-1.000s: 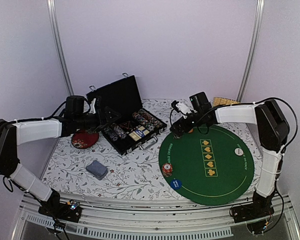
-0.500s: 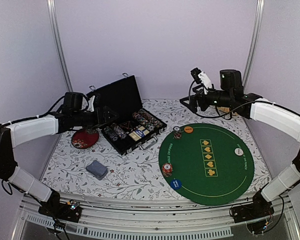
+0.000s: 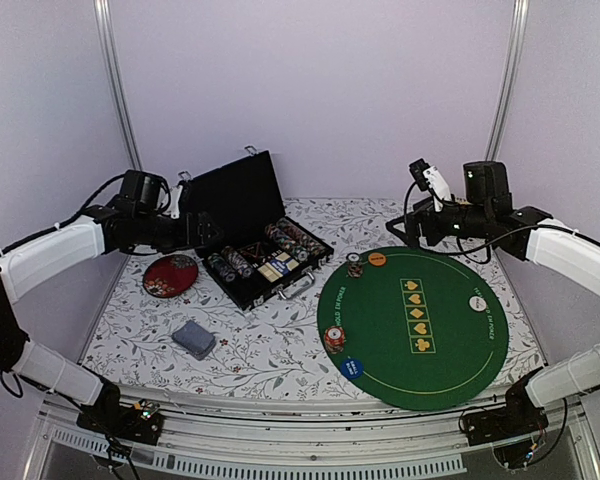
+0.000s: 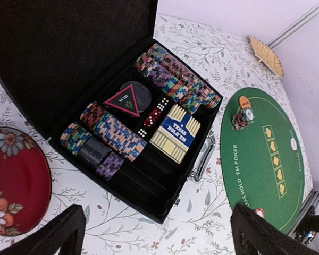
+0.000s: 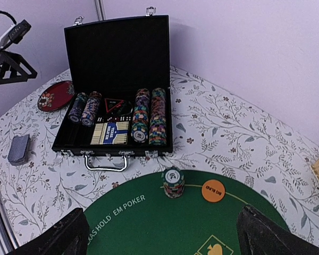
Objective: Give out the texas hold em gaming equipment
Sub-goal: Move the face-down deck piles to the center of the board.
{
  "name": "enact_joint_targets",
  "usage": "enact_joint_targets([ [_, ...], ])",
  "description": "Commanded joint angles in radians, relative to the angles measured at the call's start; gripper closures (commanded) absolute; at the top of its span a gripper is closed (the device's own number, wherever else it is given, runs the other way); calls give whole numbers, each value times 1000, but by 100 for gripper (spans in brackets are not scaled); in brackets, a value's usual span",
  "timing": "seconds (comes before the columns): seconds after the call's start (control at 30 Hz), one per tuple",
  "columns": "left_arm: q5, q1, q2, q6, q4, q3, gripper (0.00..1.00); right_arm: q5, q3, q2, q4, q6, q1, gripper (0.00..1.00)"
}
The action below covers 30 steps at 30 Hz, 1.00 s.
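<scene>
Soft, even light with a faint violet cast fills all three views, and shadows on the flowered tablecloth (image 3: pixel 270 350) are weak. The overhead view is slightly hazy, and its metal posts (image 3: pixel 118 90) lean and bend a little near the edges. The wrist views are crisper, though the lid of the black case (image 4: pixel 69 48) shows as flat, detailless black.

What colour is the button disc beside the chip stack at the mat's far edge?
The button disc is orange; the right wrist view shows it best.
</scene>
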Motion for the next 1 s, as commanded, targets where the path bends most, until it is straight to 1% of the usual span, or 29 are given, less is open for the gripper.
enact_joint_targets([
  [0.0,-110,-53,33,53,-167,122,3,24,-47,-68,-80,37,-5,1],
  [0.1,-171,-96,27,42,-188,139,3,0,-80,-127,-79,42,-5,1],
  [0.2,-184,-128,12,26,-163,103,2,-20,-121,-175,-57,39,-5,1],
  [0.33,-188,-151,43,8,-149,70,3,-72,-131,-181,-18,50,-5,1],
  [0.5,-186,-175,94,40,-162,91,3,-108,-113,-176,24,68,-5,1],
  [0.6,-193,-175,129,58,-212,122,3,-98,-100,-172,14,60,-5,1],
  [0.67,-207,-176,155,36,-278,139,2,-78,-87,-169,-8,50,-5,1],
  [0.73,-217,-188,158,-8,-352,143,2,-61,-70,-165,-41,36,-5,1],
  [0.83,-316,-234,118,-76,-443,106,2,-50,-59,-161,-61,12,-5,1],
  [0.9,-359,-239,105,-126,-524,86,2,-66,-60,-154,-46,3,-5,1],
  [0.97,-360,-243,85,-203,-535,33,2,-89,-59,-137,-22,5,-5,1],
])
